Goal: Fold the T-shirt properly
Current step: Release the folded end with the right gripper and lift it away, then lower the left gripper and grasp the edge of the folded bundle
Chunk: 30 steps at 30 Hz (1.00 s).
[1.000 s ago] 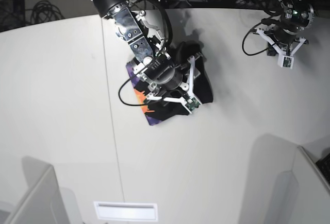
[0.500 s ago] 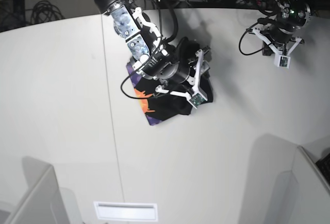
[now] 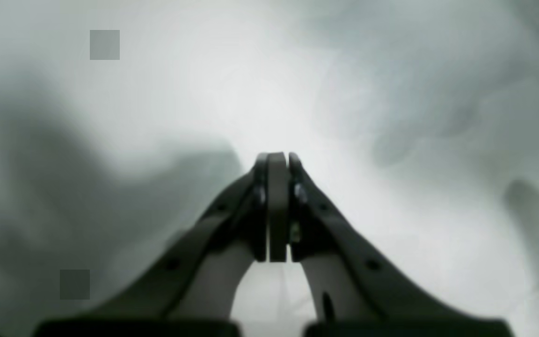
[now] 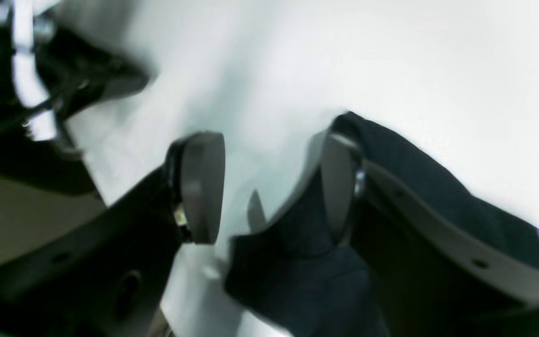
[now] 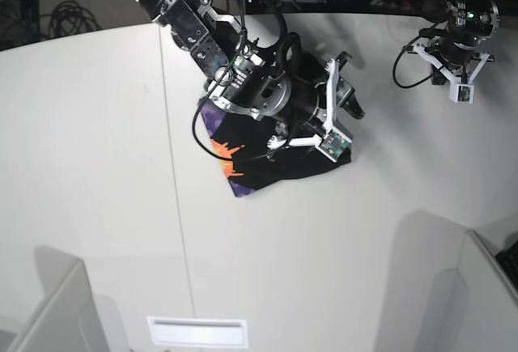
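The T-shirt (image 5: 271, 170) lies folded into a small black bundle on the white table (image 5: 97, 142), with purple and orange print along its left edge. My right gripper (image 5: 344, 125) hangs open over the bundle's right edge with nothing between its fingers. In the right wrist view that gripper (image 4: 269, 187) shows a wide gap, black T-shirt cloth (image 4: 293, 267) lies below it, and the fingers are well above the cloth. My left gripper (image 5: 461, 89) is far off at the table's back right, and in the left wrist view its pads (image 3: 276, 161) are shut together, empty, over bare table.
A seam (image 5: 174, 174) runs down the tabletop left of the shirt. Grey panels stand at the front left (image 5: 48, 303) and front right (image 5: 477, 287). A white slot plate (image 5: 197, 332) sits at the front edge. Cables lie behind the table.
My right arm has lifted and swung to the right, so the open gripper now hangs over the shirt's right edge. The left gripper has drifted slightly up and right.
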{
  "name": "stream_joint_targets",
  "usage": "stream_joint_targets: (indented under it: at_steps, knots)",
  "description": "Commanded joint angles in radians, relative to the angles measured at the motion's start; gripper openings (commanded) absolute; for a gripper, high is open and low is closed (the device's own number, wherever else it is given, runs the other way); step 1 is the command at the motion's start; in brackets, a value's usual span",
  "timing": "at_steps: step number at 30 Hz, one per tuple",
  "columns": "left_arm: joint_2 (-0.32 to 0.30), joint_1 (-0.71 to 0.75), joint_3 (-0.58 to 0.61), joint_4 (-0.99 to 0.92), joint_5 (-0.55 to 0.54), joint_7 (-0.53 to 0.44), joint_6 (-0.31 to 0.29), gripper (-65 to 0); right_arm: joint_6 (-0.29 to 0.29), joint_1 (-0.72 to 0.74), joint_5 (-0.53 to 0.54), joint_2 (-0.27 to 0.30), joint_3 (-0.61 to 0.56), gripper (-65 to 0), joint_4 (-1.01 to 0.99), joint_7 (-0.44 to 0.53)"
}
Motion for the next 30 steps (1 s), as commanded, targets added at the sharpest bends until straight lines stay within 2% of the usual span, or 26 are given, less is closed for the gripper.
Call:
stream_joint_targets:
  at_steps: [1,2,4,7,10,13,15,19,21,23,25,26,28,30]
  knots:
    - [-0.007,0.004,-0.003,0.028,-0.005,-0.013,-0.003,-65.0,-0.006,0.004,-0.006,0.009,0.044,-34.2,0.007,0.041]
    - [-0.006,0.006,0.005,0.038,-0.005,-0.013,-0.003,-65.0,-0.002,-0.019,-0.003,0.027,0.090,-36.2,0.005,0.072]
    - [-0.002,0.017,0.007,0.061,-0.005,-0.013,-0.003,-65.0,0.001,-0.051,0.000,0.058,0.161,-44.9,0.005,0.140]
    - [0.014,0.024,0.030,0.101,-0.048,-0.013,-0.003,-65.0,0.001,-0.110,0.000,0.098,0.285,-65.0,0.005,0.227]
    - [0.019,0.040,0.059,0.108,-0.153,-0.012,-0.003,-65.0,0.001,-0.182,0.002,0.089,0.458,-65.0,0.005,0.316]
    - [0.019,0.061,0.137,0.111,-0.247,-0.012,0.003,-65.0,0.002,-0.239,0.003,0.055,0.638,-65.0,0.005,0.404]
    - [0.019,0.069,0.177,0.110,-0.272,-0.013,0.003,-65.0,0.004,-0.252,0.017,0.052,0.715,-65.0,0.005,0.417]
    - [0.025,0.067,0.209,0.111,-0.290,-0.013,0.000,-65.0,0.004,-0.266,0.190,0.054,0.887,-65.0,0.005,0.414]
    - [0.022,0.066,0.209,0.110,-0.350,-0.013,0.000,-65.0,0.004,-0.272,0.293,0.054,0.965,-65.0,0.005,0.413]
    - [0.019,0.064,0.209,0.107,-0.436,-0.013,0.000,-65.0,0.004,-0.286,0.359,0.087,1.011,-65.0,0.005,0.404]
    - [0.017,0.052,0.206,0.105,-0.523,-0.013,0.000,-52.8,0.004,-0.289,0.391,0.124,1.011,-65.0,0.001,0.377]
    - [0.017,0.049,0.201,0.097,-0.568,-0.013,0.000,-44.3,0.004,-0.289,0.399,0.136,1.011,-65.0,-0.001,0.364]
    - [0.011,0.040,0.201,0.079,-0.634,-0.013,0.001,-28.8,0.004,-0.291,0.399,0.143,1.017,-65.0,-0.001,0.350]
    - [0.004,0.021,0.211,0.058,-0.681,-0.013,0.003,-17.6,0.004,-0.308,0.399,0.147,1.022,-65.0,-0.001,0.353]
